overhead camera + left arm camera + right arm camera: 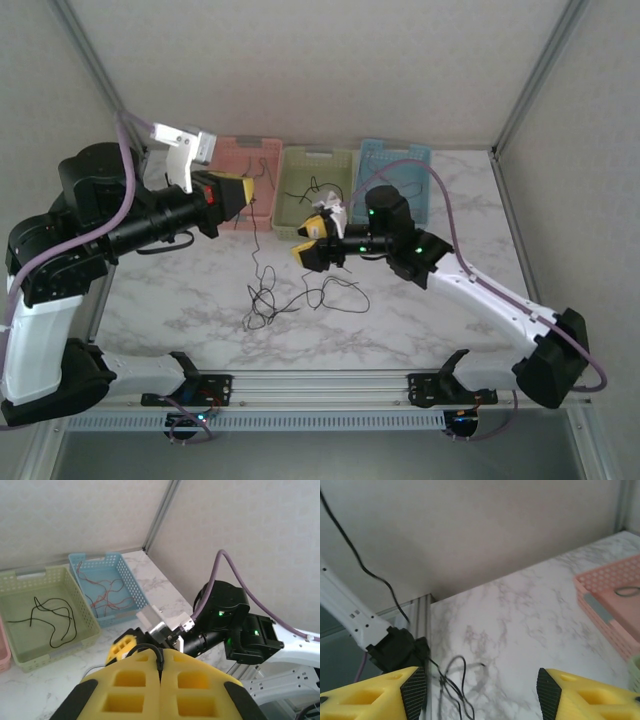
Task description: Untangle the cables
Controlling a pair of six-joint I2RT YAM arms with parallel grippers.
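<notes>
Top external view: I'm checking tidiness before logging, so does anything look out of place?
Yes: a tangle of black cables lies loose on the table, outside the baskets, with one strand rising to the shut left gripper. Nothing looks spilled or damaged.

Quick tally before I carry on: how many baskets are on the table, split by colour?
Pink basket: 1
Green basket: 1
Blue basket: 1
Total: 3 baskets
</notes>
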